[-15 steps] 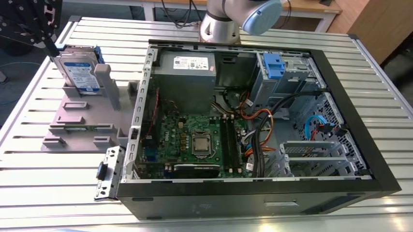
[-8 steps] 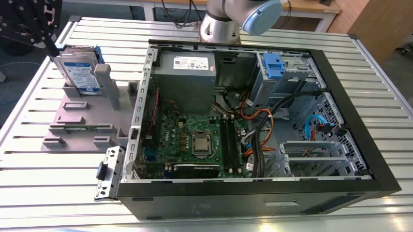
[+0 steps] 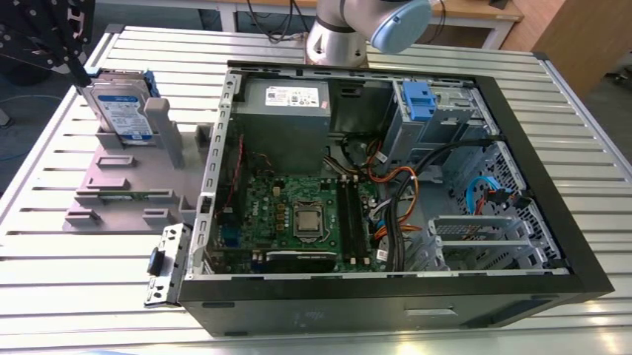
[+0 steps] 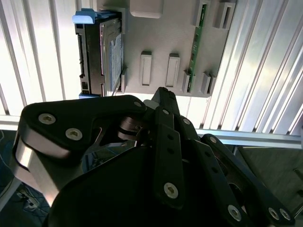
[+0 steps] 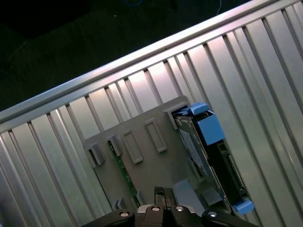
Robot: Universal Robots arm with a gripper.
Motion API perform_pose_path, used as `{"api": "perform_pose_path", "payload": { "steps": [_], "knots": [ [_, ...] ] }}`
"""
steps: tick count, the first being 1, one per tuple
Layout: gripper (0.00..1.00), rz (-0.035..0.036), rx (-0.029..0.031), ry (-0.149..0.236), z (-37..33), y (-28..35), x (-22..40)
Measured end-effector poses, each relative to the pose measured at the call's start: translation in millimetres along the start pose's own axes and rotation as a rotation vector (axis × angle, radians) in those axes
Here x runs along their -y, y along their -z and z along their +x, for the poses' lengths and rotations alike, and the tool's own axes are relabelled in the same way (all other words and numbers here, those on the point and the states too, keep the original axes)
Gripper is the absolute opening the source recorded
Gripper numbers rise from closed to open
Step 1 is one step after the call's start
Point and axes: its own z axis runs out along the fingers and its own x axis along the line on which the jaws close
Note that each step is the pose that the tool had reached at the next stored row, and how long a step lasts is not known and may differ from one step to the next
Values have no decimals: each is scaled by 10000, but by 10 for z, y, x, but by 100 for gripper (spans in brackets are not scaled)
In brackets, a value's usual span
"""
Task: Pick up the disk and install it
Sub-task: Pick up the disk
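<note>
The disk (image 3: 120, 109) stands on edge in a slot at the far end of the grey plastic stand (image 3: 118, 185), at the exterior view's left. It is silver-grey with a white-and-blue label and a blue carrier bracket. In both wrist views the disk (image 4: 108, 53) (image 5: 201, 151) sits at one corner of the stand (image 4: 161, 38) (image 5: 142, 156). My black gripper (image 3: 79, 70) hangs above and just to the left of the disk, apart from it. The gripper (image 4: 161, 94) (image 5: 158, 193) points down over the stand's edge and holds nothing.
An open computer case (image 3: 395, 296) lies on the slatted metal table (image 3: 59, 259) right of the stand, showing a motherboard (image 3: 296, 214), a grey power supply (image 3: 286, 100), a blue-tabbed drive cage (image 3: 419, 103) and loose cables. A small bracket (image 3: 163, 266) lies by the case's front corner.
</note>
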Motion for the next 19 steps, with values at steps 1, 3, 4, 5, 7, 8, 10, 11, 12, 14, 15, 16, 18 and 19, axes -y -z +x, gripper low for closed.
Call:
{"api": "perform_pose_path", "payload": {
  "steps": [1, 3, 4, 5, 7, 8, 10, 11, 12, 14, 15, 16, 18, 19],
  "knots": [
    [11, 0, 1, 7, 0, 0, 0],
    [11, 0, 0, 23, 0, 0, 0],
    [11, 0, 0, 31, 0, 0, 0],
    [11, 0, 0, 39, 0, 0, 0],
    [11, 0, 1, 52, 0, 0, 0],
    [11, 0, 2, 60, 0, 0, 0],
    [11, -1, 1, 75, 0, 0, 0],
    [11, -1, 1, 82, 0, 0, 0],
    [11, 0, 2, 90, 0, 0, 0],
    [11, 0, 2, 105, 0, 0, 0],
    [11, -1, 2, 112, 0, 0, 0],
    [11, -1, 2, 120, 0, 0, 0],
    [11, 0, 2, 136, 0, 0, 0],
    [11, -1, 2, 143, 0, 0, 0]
  ]
}}
